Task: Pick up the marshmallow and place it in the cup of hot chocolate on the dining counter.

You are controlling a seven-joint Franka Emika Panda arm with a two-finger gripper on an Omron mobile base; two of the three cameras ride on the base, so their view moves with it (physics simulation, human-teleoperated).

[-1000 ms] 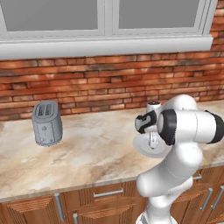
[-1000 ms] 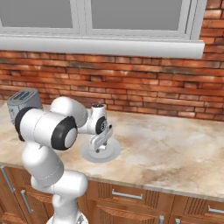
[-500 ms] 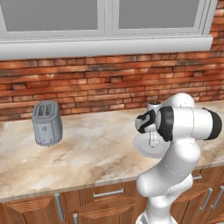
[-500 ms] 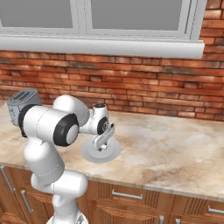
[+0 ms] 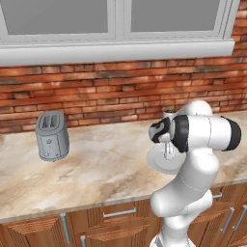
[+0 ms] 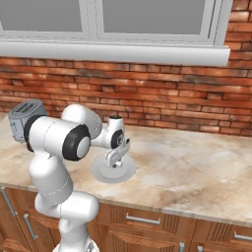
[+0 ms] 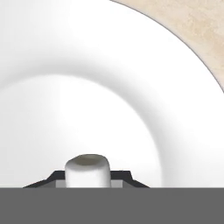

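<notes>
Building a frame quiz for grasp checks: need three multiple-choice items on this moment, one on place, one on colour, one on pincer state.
1. Where is the marshmallow?
A. just above the round plate
B. on top of the toaster
C. on the window sill

2. What colour is the wall behind the counter?
A. white tile
B. red brick
C. green paint

3. How is the pincer?
A. wide open above the counter
B. shut on the toaster
C. shut on the marshmallow

Answers: 1 A, the hand view shows the plate under it. 2 B, brick runs below the window. 3 C, dark fingertips press both its sides.
</notes>
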